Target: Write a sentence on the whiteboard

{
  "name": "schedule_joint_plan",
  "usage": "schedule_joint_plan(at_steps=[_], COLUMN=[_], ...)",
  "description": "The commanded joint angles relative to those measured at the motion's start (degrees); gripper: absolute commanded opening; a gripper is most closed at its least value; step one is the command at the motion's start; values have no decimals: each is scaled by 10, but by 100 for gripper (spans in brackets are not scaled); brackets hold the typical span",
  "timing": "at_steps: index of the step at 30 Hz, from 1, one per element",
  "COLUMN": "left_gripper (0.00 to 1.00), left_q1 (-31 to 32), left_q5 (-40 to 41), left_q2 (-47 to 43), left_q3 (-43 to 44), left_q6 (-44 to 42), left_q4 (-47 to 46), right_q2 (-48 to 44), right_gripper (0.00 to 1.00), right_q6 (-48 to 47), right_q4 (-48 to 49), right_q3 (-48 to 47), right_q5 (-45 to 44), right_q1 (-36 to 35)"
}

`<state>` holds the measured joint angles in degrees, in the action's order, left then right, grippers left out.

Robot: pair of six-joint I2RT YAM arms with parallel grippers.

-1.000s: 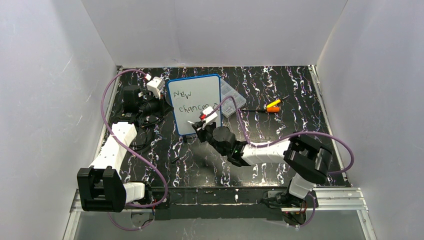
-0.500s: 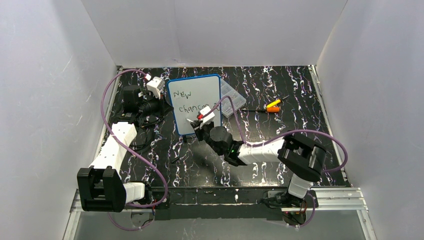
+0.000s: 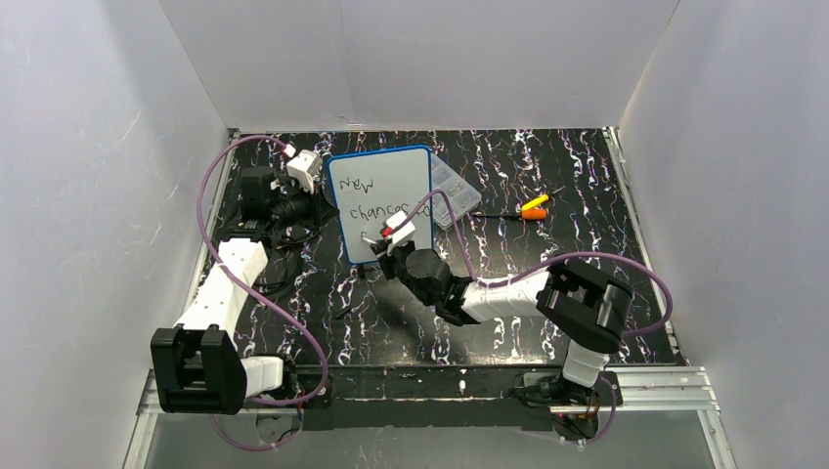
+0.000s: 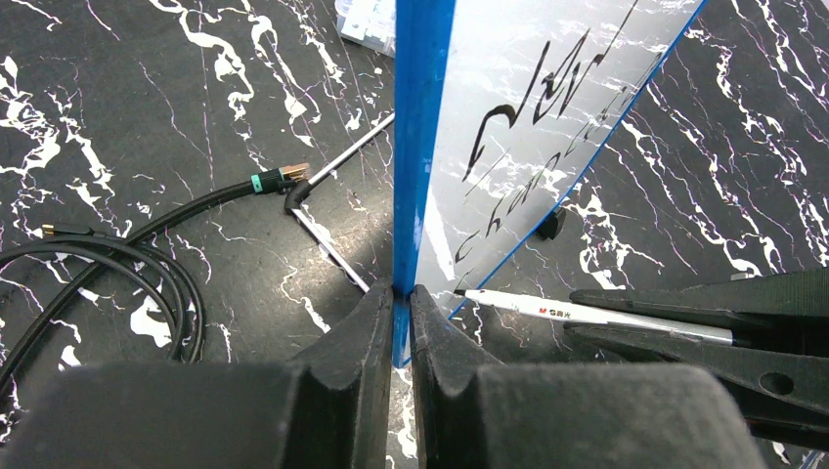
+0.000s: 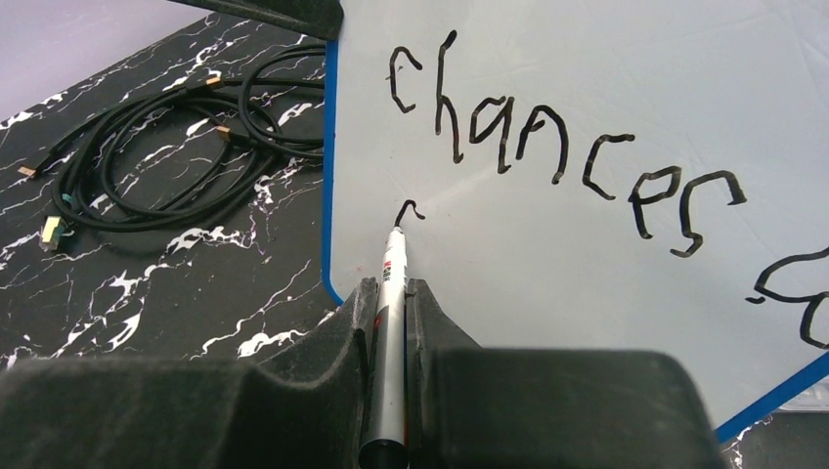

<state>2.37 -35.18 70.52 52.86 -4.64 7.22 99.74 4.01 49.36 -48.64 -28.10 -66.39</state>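
Observation:
The whiteboard (image 3: 381, 191) with its blue frame stands tilted at the back centre. On it the sentence reads "New" (image 3: 357, 184) and "chances" (image 3: 377, 211), the second also in the right wrist view (image 5: 557, 147). My left gripper (image 3: 323, 207) is shut on the board's left frame edge (image 4: 402, 298). My right gripper (image 3: 389, 246) is shut on a white pen (image 5: 389, 322). The pen's tip touches the board (image 5: 587, 274) at a small fresh hook-shaped stroke (image 5: 409, 208) under "chances", near the lower left corner. The pen (image 4: 587, 315) also shows in the left wrist view.
A clear compartment box (image 3: 453, 195) lies behind the board's right edge. An orange and yellow item (image 3: 534, 207) lies to its right. Black cables (image 5: 176, 166) coil on the black marbled table left of the board. A purple arm cable (image 3: 445, 200) arcs over the board.
My right gripper has moved a little left with the pen, still at the board's lower left part. The left gripper and the board have not moved.

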Motion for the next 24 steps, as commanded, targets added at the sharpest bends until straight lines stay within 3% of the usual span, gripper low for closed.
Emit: schedule_joint_plan(at_steps=[1,24], left_gripper=[0,0], left_q1=[1,1], left_q5=[-19,-19], left_q2=[-7,-7], left_q3=[-2,-2], left_q6=[2,1], left_q4=[-16,-16], right_q2=[-10,-23], right_gripper=[1,1], right_q6=[-18,-35], right_q4=[8,13], right_q3=[0,-1], right_q5=[-39,-46], right_q1=[2,2])
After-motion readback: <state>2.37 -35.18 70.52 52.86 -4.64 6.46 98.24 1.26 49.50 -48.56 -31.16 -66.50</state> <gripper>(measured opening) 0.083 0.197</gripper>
